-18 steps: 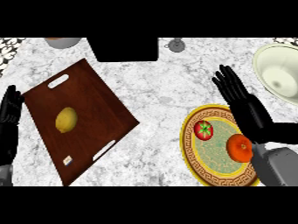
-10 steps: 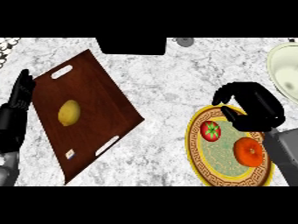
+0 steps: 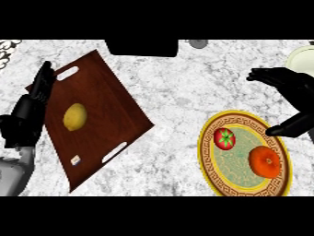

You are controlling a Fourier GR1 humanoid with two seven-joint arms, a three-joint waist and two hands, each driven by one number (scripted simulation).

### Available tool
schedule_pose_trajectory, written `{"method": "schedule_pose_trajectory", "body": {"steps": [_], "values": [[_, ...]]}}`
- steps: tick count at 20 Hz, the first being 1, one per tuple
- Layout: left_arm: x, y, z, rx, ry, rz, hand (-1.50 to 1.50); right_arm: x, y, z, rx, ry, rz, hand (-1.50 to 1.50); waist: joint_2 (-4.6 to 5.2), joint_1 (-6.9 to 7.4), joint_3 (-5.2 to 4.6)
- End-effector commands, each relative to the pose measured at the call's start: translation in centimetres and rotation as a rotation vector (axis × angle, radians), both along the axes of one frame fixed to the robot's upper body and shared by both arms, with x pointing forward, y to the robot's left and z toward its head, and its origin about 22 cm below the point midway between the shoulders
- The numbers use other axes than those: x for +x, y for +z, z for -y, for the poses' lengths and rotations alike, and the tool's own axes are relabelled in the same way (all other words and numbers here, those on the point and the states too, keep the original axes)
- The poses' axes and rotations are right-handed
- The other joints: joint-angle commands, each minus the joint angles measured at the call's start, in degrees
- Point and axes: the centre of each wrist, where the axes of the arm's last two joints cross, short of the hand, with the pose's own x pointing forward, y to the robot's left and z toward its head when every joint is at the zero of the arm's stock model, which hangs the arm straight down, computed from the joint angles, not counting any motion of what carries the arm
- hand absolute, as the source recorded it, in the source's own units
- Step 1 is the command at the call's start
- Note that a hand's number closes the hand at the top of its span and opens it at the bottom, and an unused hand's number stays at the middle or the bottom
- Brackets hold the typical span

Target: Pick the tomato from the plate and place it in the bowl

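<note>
A red tomato (image 3: 223, 138) with a green stem lies on the upper left part of a gold-rimmed plate (image 3: 212, 167) at the lower right. An orange fruit (image 3: 264, 162) lies beside it on the same plate. My right hand (image 3: 303, 92) hovers above and to the right of the plate, fingers curved and spread, thumb pointing down toward the plate's right rim, holding nothing. A pale bowl (image 3: 311, 64) shows at the upper right edge, partly hidden behind that hand. My left hand (image 3: 31, 110) rests open at the left, fingers up, along the tray's edge.
A dark wooden tray (image 3: 107, 101) with cut-out handles lies tilted at the left and carries a yellow lemon (image 3: 75, 116). A black block (image 3: 142, 47) and a small grey round thing (image 3: 198, 44) sit at the counter's back edge.
My right hand has gone from straight fingers to a curved, spread pose and shifted right, off the plate. The view has shifted, so tray and plate sit further right.
</note>
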Motion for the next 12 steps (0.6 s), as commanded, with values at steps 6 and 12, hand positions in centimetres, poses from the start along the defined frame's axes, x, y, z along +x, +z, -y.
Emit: {"method": "schedule_pose_trajectory", "body": {"steps": [6,12], "values": [[1.0,1.4,0.6,0.020,0.012,-0.014,0.00,1.2,4.9,-0.7,-0.381,0.273,0.205,-1.50,-0.79,-0.31,-0.30],[1.8,1.0,1.0,0.003,0.009,-0.015,0.00,2.1,4.2,-3.7,-0.640,0.353,0.310,-1.50,-0.36,0.15,-0.44]]}}
